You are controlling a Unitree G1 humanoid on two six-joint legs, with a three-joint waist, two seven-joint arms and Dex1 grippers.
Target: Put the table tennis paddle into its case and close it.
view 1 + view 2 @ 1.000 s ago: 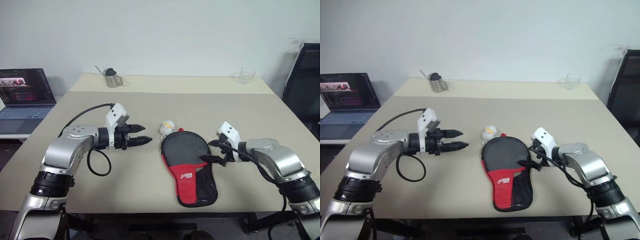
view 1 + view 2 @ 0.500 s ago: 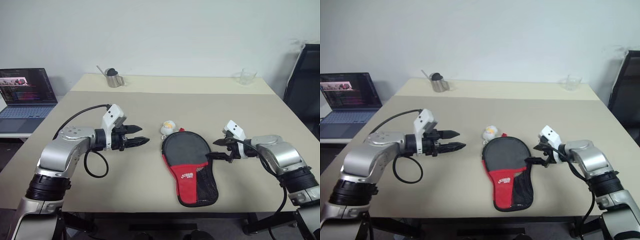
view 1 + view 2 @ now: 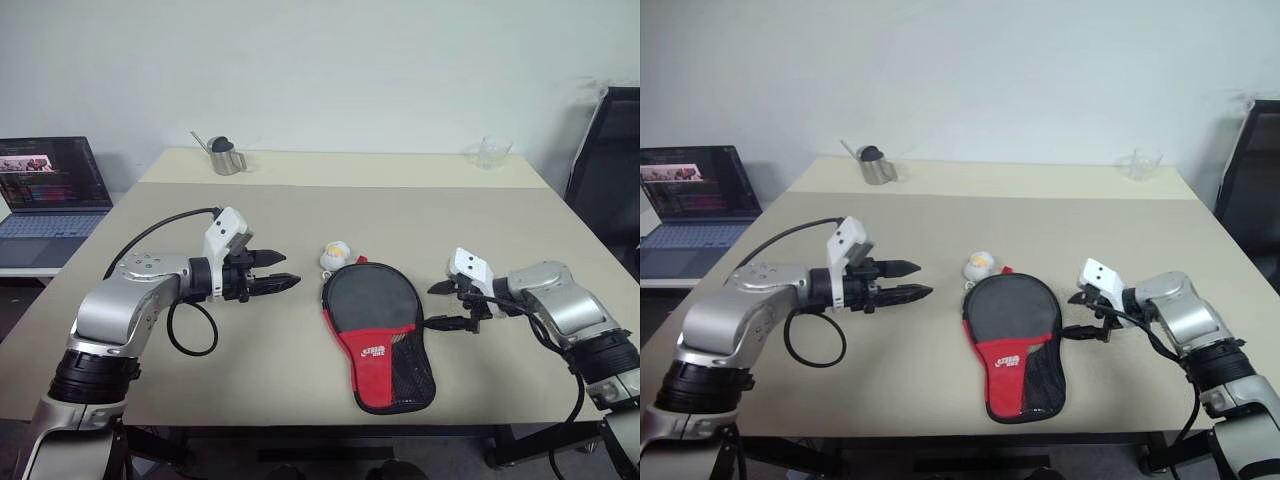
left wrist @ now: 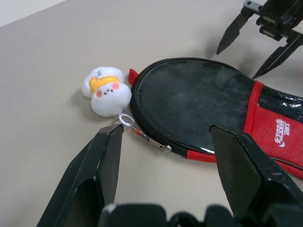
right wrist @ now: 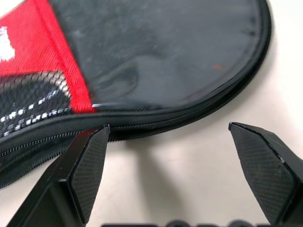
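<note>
Paddle-shaped black fabric case with red panel lies flat, not zipped shut, near the beige table's front edge. Since 1 second ago, the right gripper is drawn back off its rim, jaws wide, empty. The left gripper is held apart, open, empty. Bare tabletop surrounds both.

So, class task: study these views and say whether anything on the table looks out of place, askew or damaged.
Nothing stands out. The case lies flat but not zipped shut on the table, a small plush charm clipped to its zipper pull. No damage or spill shows.
</note>
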